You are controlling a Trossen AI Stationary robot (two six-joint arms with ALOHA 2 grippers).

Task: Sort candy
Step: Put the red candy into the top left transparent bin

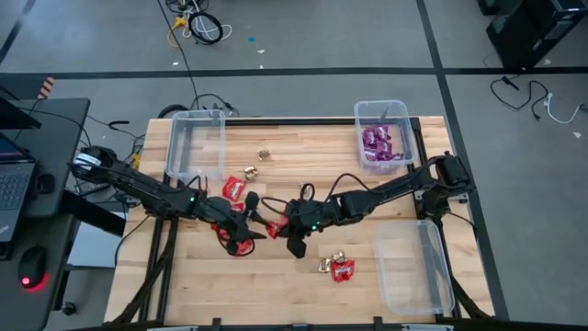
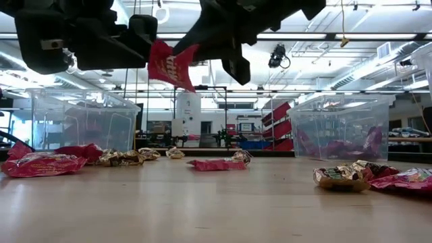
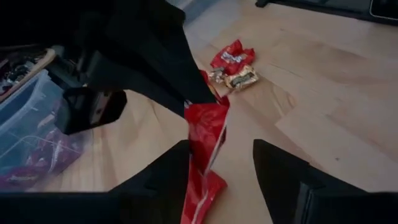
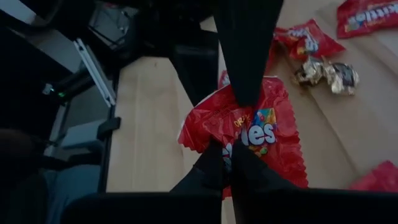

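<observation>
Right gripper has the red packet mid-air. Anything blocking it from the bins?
Nothing visible. The red packet hangs from the right gripper above the table; the open left gripper flanks it without touching. The empty bin lies beside the right arm.

Red packet (image 4: 249, 134) with white lettering, pinched in black right claw (image 4: 227, 163). Black left claw (image 3: 221, 165) too. Pale blond wood bench (image 1: 303, 276). Gold foil sweets (image 3: 239, 78). Purple packets (image 1: 378, 144) inside clear bin (image 1: 382, 108). More red packets (image 2: 40, 164).

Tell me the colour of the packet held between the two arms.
Red packet, clearest in the right wrist view.
</observation>
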